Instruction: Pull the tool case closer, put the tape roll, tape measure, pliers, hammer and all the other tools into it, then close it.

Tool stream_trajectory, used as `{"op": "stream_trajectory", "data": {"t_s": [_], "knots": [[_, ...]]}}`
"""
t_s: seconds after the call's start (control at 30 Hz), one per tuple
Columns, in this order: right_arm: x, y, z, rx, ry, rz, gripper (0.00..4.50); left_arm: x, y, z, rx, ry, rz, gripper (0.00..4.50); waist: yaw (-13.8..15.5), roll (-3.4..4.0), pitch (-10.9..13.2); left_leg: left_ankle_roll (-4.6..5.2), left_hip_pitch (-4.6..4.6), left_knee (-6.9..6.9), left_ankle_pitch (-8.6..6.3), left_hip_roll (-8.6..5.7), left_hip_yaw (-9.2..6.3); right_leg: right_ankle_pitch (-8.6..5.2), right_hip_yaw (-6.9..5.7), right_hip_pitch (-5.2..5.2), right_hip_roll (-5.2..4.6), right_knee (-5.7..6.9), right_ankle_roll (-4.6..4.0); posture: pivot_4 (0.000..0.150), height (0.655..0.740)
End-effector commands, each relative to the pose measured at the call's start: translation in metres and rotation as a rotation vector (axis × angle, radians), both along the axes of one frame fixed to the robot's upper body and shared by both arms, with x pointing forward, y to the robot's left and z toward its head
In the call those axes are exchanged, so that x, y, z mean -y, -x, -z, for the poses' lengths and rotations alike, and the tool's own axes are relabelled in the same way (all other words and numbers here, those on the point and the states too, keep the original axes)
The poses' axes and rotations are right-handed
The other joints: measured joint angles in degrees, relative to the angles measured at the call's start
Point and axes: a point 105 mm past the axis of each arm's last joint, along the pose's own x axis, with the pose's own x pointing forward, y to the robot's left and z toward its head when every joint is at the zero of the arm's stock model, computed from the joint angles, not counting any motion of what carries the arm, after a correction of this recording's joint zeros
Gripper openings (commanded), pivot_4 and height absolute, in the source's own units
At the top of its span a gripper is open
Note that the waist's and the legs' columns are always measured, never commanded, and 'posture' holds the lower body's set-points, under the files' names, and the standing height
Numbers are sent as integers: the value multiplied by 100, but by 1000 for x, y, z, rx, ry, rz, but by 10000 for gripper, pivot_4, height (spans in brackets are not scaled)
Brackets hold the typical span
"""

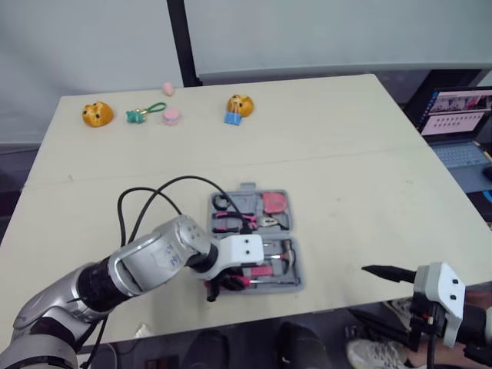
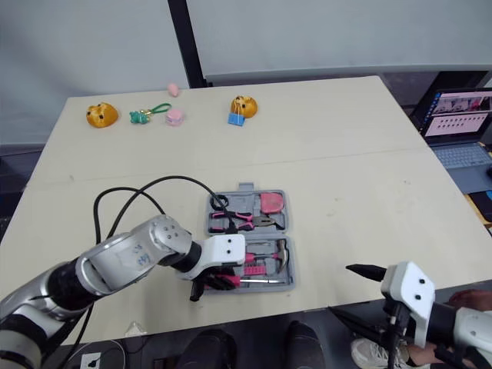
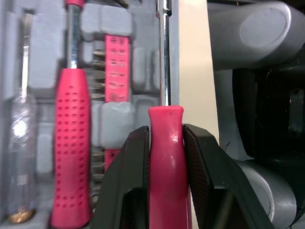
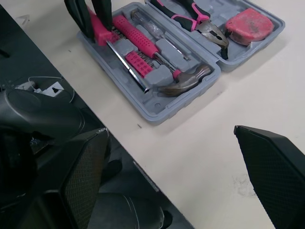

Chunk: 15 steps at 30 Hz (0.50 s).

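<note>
The grey tool case (image 1: pixel 299 267) lies open near the table's front edge. Its far half holds the pink tape measure (image 4: pixel 249 21), the pliers (image 4: pixel 193 10) and a dark ring (image 1: pixel 221 202). The near half holds the hammer (image 4: pixel 187 81) and a pink-handled tool (image 4: pixel 136 39). My left gripper (image 3: pixel 165 139) is shut on a pink-handled screwdriver (image 3: pixel 165 157), whose shaft (image 4: pixel 127 66) lies along the case's front rim. My right gripper (image 2: pixel 358 296) hovers open past the front edge, to the right of the case, with nothing between its fingers (image 4: pixel 271 176).
Small toys line the far side: two orange plush figures (image 1: pixel 98 114) (image 1: pixel 240 104), a green keychain (image 1: pixel 143 114) and pink pieces (image 1: pixel 171 116). A laptop (image 1: pixel 457 115) stands off the right side. A black cable (image 1: pixel 154 196) loops over my left arm.
</note>
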Motion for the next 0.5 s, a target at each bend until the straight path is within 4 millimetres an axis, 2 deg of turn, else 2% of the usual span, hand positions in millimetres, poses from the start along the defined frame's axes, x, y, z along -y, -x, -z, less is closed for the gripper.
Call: {"op": "stream_trajectory", "data": {"t_s": [0.03, 0.5], "knots": [[-4, 0, -4, 22, 14, -15, 45000, 5, -2, -2, 38, -14, 38, 5643, 0, 0, 0, 0, 0, 0, 0, 0, 1, 0, 0, 0, 0, 0, 0, 1500, 7400], [-4, 4, -5, 26, 14, -1, 45000, 17, -15, 4, 58, -30, -1, 5643, 3, 0, 0, 3, -1, 5, 2, -1, 6, 1, 0, 1, 0, 5, 2, 1500, 7400]]}}
